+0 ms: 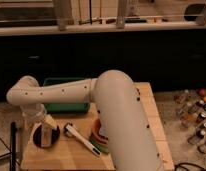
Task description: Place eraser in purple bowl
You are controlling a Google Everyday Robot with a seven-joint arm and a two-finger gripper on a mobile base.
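Near the front left corner of the counter point(61, 156) sits the purple bowl point(37, 143). The tool point(40, 122) hangs right over it, at the end of the big white arm point(116, 110). The eraser point(46, 133) is at the bowl, just under the tool. I cannot tell if the tool is holding it or how wide it is. A long white object point(82, 139) lies beside the bowl, near the bowl stack point(97, 140). A green tray point(66, 106) sits by the back edge.
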